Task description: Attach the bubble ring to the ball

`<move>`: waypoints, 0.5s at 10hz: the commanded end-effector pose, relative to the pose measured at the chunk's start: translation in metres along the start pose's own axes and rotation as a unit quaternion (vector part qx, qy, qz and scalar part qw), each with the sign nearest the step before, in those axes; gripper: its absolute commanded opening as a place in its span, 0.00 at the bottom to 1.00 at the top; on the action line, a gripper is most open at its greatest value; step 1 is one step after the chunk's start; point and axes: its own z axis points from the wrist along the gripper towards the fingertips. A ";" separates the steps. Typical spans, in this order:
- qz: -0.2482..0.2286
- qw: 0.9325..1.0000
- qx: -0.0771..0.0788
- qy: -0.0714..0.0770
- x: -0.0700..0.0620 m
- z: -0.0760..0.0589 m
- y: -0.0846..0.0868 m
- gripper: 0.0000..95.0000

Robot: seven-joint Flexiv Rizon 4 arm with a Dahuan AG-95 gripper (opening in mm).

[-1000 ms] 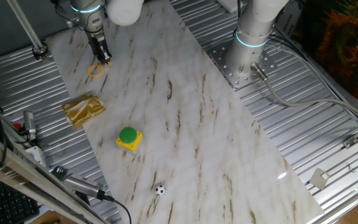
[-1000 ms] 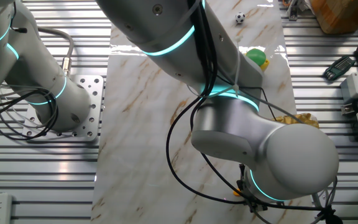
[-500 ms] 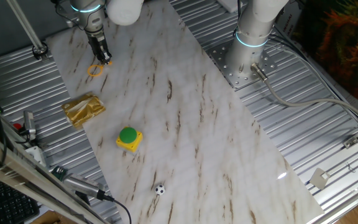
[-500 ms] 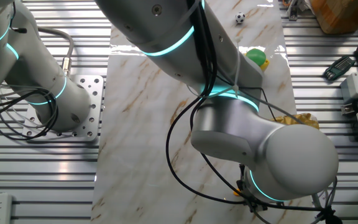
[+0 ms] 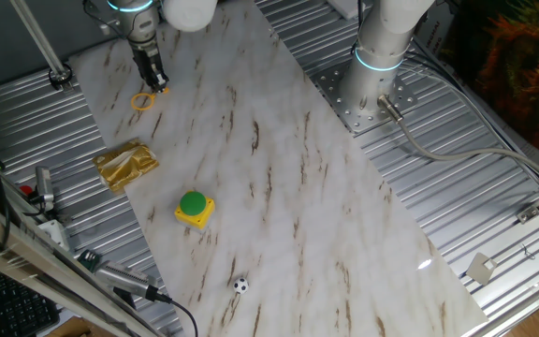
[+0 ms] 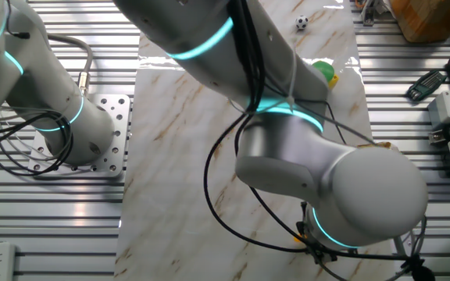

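The bubble ring (image 5: 141, 100), a thin yellow-orange loop, is at the far left of the marble board. My gripper (image 5: 159, 84) points down at the ring's handle end and is shut on it, holding the loop just above the board. The ball (image 5: 240, 285), tiny, white with black patches, lies near the board's front edge, far from the gripper. It also shows at the top of the other fixed view (image 6: 301, 22). There my arm's large body hides the gripper and the ring.
A yellow box with a green round button (image 5: 193, 206) and a crumpled gold packet (image 5: 126, 164) lie between ring and ball. A second arm's base (image 5: 379, 58) stands at the board's far right. Cables and tools lie at the lower left.
The gripper has risen slightly, and the ring has moved with it. The ball has not moved.
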 end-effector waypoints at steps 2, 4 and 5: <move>-0.005 1.000 -0.003 -0.003 0.002 -0.013 0.006 0.00; -0.008 1.000 -0.008 -0.020 0.000 -0.026 0.012 0.00; -0.004 1.000 -0.013 -0.021 -0.004 -0.033 0.016 0.00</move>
